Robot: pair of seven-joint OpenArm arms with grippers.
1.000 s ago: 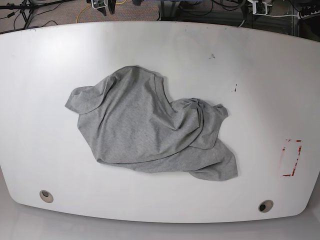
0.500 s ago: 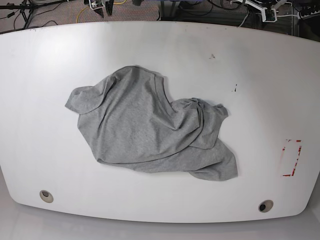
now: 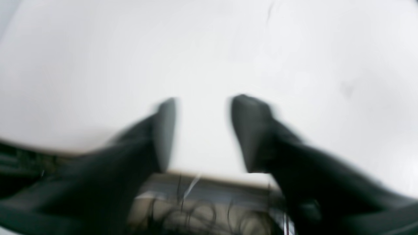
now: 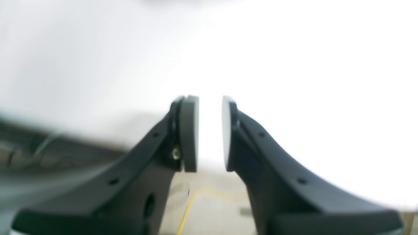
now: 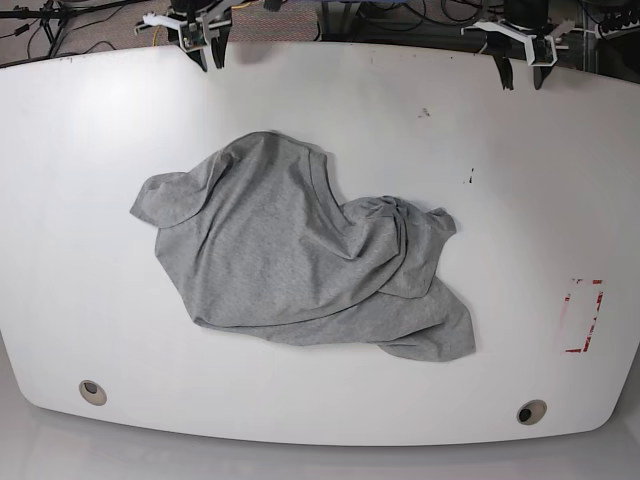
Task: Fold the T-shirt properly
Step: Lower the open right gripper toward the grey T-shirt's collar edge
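While the T-shirt (image 5: pixel 300 255) lies crumpled mid-bench (image 5: pixel 520 200), both arms sit at the far edge, well apart from it. Left gripper (image 3: pixel 202 130) fingers (image 3: pixel 251 130) are spread wide, empty. Right gripper (image 4: pixel 210 132) fingers (image 4: pixel 189 130) show a narrow gap, holding nothing.

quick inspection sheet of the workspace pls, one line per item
surface: white table, a few dark specks, red tape marks near one edge, two round holes in the front rim
job's things: T-shirt crumpled in a heap, unfolded, no print showing
clutter: nothing seen
grippers: left gripper jaws apart, empty; right gripper narrow gap, empty; both at the far edge, clear of the shirt
cables: loose cables on the floor behind
surroundings: floor and stands beyond the table
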